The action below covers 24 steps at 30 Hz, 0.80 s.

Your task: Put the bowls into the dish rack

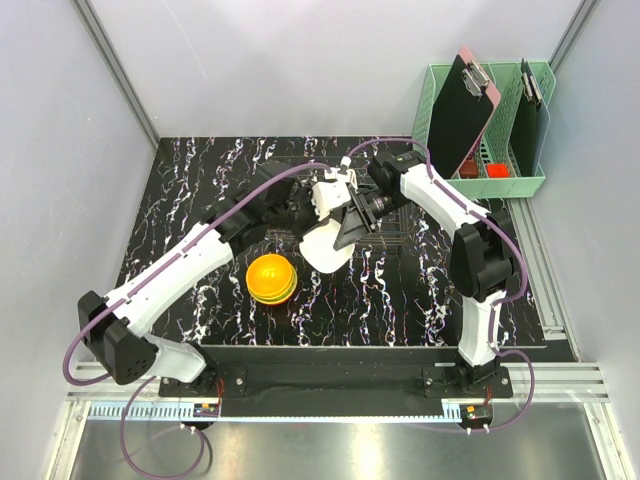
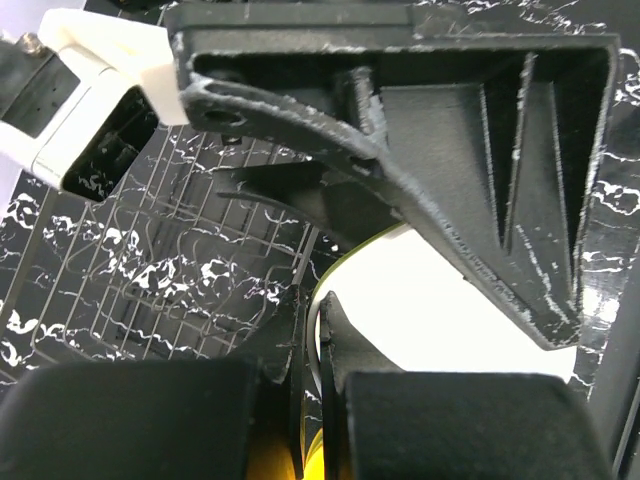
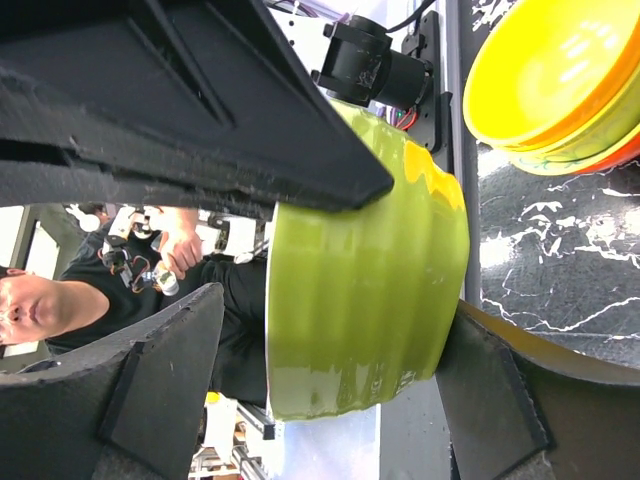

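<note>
A bowl (image 1: 325,248), lime green outside (image 3: 360,290) and white inside (image 2: 450,310), hangs on its side above the black marbled table. My left gripper (image 2: 312,295) is shut on its rim. My right gripper (image 3: 340,310) stands open around the same bowl. One finger (image 3: 160,385) is clear of the rim, and the other (image 3: 495,400) sits by the base. A stack of yellow and orange bowls (image 1: 271,278) (image 3: 560,80) rests on the table near the left arm. The wire dish rack (image 2: 150,270) lies under the two grippers.
A mint-green plastic basket (image 1: 500,185) with clipboards stands at the back right, over the mat's corner. Grey walls close in the left and right sides. The two arms cross close together over the table's middle.
</note>
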Motion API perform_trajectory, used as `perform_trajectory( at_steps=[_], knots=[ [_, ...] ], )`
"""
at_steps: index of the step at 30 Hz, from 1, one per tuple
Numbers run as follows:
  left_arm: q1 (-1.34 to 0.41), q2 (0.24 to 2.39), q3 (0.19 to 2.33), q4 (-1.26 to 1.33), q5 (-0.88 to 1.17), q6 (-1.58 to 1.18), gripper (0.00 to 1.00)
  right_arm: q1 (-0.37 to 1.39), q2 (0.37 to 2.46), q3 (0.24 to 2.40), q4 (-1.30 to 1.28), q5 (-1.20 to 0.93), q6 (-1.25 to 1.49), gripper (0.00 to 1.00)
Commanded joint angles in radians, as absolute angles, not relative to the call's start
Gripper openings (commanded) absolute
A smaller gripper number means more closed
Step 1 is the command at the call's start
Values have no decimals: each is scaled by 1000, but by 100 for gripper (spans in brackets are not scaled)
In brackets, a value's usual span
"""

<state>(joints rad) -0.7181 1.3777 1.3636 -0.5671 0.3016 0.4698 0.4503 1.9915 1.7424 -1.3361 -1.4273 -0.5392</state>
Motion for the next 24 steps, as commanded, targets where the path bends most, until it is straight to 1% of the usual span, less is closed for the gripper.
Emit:
perform_trajectory(
  at_steps=[1,4,8,10,11,15,17,20,24],
  knots=[
    [-719,1316,1342,-534,247,494,0,437,1999,1773,-1457,-1420,-561,87],
    [-719,1290,1325,-546,262,494,0,426,2003,1786,-1457,-1420,-563,85],
    [-719,1266,1319,-563,299,492,0,425,2014,1799,-1463,-1424,-566,78],
    [-719,1264,1315,-568,317,489,0,426,2023,1816,-1473,-1422,-569,78],
    [-718,1264,1313,-568,321,486,0,426,2026,1822,-1477,-1422,-575,78],
    [-719,1270,1319,-569,365,477,0,437,2054,1865,-1549,-1416,-633,84],
    [-719,1279,1328,-569,377,472,0,451,2071,1887,-1569,-1414,-658,84],
    [-719,1287,1338,-571,385,469,0,462,2082,1902,-1606,-1410,-693,81],
    [-718,1290,1341,-577,396,468,0,462,2088,1904,-1631,-1410,-725,75]
  ],
)
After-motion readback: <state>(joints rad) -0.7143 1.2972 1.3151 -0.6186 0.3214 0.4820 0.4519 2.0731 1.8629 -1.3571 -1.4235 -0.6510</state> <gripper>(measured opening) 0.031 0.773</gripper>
